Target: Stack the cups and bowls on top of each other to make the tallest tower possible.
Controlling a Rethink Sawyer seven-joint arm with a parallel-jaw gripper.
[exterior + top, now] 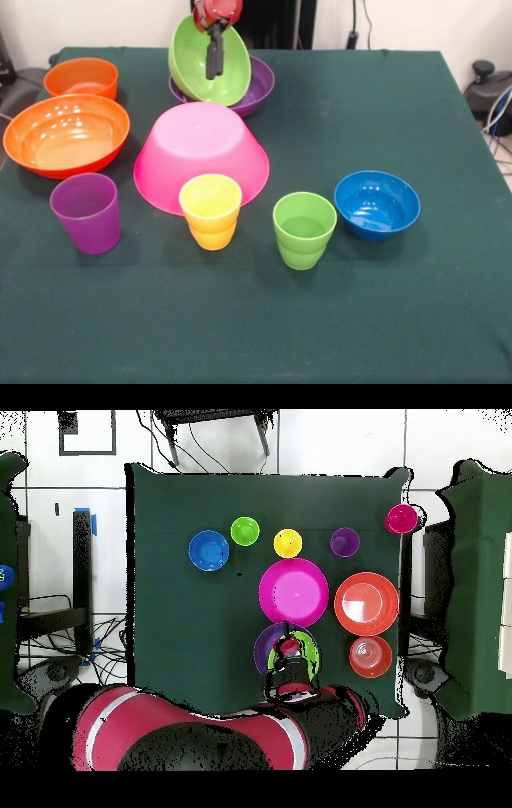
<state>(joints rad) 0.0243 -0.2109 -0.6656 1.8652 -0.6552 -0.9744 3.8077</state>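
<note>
— Pink first: where's the big glossy pink plastic bowl (200, 156)?

— I see it upside down mid-table, nothing stacked on it. Left of it sits the large orange plastic bowl (66, 134), upright.

— And the arm?

— My gripper (214, 50) is clamped on the rim of the lime green plastic bowl (204, 62), tilted above the purple plastic bowl (260, 88).

— Small stuff?

— Small blue bowl (377, 204), then purple (86, 212), yellow (210, 210) and green (304, 229) ribbed cups up front.
</note>
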